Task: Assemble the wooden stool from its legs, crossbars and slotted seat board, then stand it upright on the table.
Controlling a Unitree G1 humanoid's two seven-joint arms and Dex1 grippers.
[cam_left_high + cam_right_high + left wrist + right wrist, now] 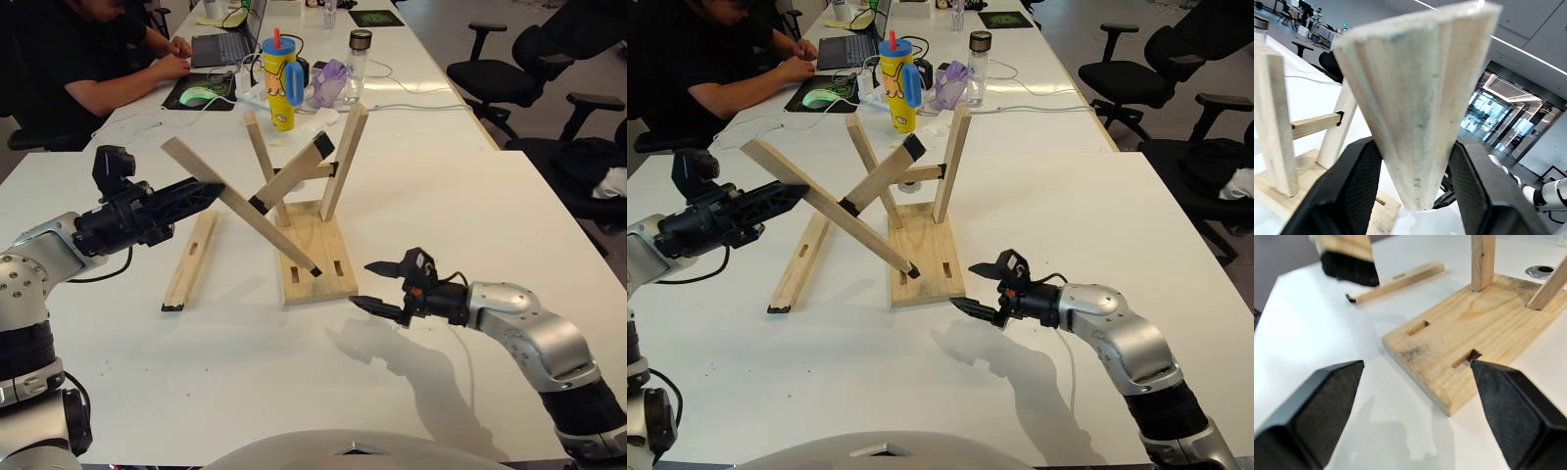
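1. White office table [470,225] – the seat board [318,286] lies flat on it, between the two arms.
2. Two upright legs [343,162] stand at the board's far end, joined by a crossbar [1315,125]. The near end shows two empty slots [1418,327].
3. The left gripper [201,196] is clamped on the upper part of a long leg [265,230]. In the left wrist view the black fingers [1359,188] press the wood from both sides.
4. That leg's long axis slopes down from the left gripper toward the robot's right. Its black-capped lower end hangs close over the near part of the board, by the slots. It does not look seated in either one.
5. A short black-ended bar [294,174] juts from one side of the held leg partway along. Whether it is fixed to it I cannot tell.
6. The right gripper [362,284] is spread wide and holds nothing. It sits just beside the board's near right corner, apart from it.
7. My judgement: the coming move turns on tipping the held leg more upright so its end lines up with a slot. The right arm is the nearer one to steady the board.
8. A spare leg [191,259] lies flat on the table, left of the board.
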